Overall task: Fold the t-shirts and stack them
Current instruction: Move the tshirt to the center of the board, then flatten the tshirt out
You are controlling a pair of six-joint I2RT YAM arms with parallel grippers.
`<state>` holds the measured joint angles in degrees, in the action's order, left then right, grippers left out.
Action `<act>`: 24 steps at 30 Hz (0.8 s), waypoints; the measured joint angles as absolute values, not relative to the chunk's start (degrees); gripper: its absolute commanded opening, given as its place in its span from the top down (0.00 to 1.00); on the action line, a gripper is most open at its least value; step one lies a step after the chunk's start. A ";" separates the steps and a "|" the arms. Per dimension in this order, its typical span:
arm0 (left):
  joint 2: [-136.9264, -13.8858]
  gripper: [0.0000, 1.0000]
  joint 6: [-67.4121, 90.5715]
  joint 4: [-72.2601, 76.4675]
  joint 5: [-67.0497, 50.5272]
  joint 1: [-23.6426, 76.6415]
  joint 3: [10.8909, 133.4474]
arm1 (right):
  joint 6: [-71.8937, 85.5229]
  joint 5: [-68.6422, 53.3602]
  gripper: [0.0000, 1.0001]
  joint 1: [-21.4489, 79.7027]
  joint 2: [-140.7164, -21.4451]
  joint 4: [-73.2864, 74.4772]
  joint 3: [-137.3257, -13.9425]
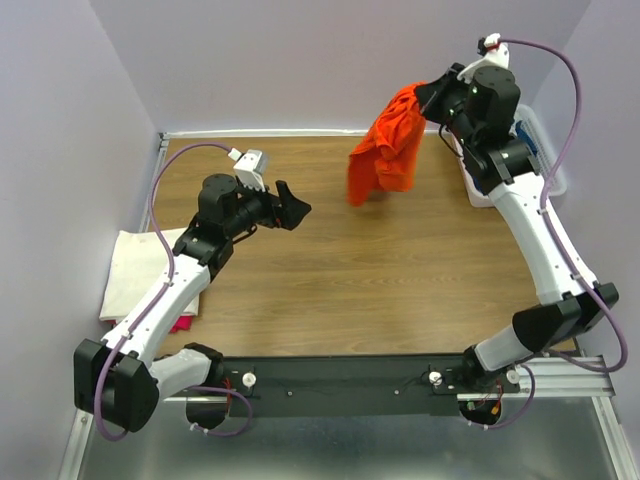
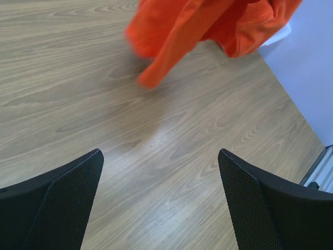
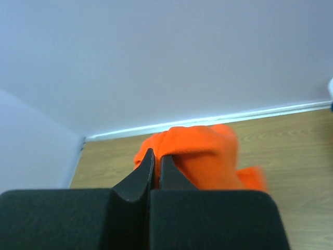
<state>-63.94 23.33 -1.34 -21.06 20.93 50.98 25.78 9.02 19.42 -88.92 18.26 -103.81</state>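
1. Black mesh-faced fingers [image 2: 62,208] of the left claw [image 2: 159,153] fill the foreground of its wrist view, spread wide apart with nothing held, only the bare wood-grain tabletop [image 2: 130,120] showing between them.
2. From above, that claw hovers over the left-centre of the tabletop and points right, towards the hanging shirt.
3. The right claw [image 3: 157,155] is pinched tight on a fold of the orange t-shirt [image 1: 385,150], its two dark tips pressed together with cloth bunched around them.
4. Raised at the far right corner, near the back wall, the right arm holds the orange t-shirt up so that it hangs crumpled over the tabletop. Whether its lowest tip touches the wood cannot be told.
5. A cream-white t-shirt [image 1: 140,270] lies flat at the left edge, partly under the left arm.
6. A sliver of a magenta-pink t-shirt [image 1: 183,322] shows beneath its near corner.
7. A white basket [image 1: 550,165] sits at the right edge behind the right arm.
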 measured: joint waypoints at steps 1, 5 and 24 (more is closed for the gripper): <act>-63.94 0.02 23.40 -1.37 -21.08 20.78 50.98 | 26.41 7.84 1.00 19.51 -87.35 18.13 -102.02; -63.94 0.02 23.88 -1.37 -21.04 19.73 50.98 | 29.69 6.48 0.57 19.49 -79.72 16.23 -89.19; -65.06 0.02 40.71 -2.48 -2.66 18.06 31.97 | 41.56 -0.75 0.25 19.42 -62.26 18.09 -36.93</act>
<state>-65.06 40.71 -2.48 -2.66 18.06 31.97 41.56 -0.75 19.42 -62.26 18.09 -36.93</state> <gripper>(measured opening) 0.985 0.753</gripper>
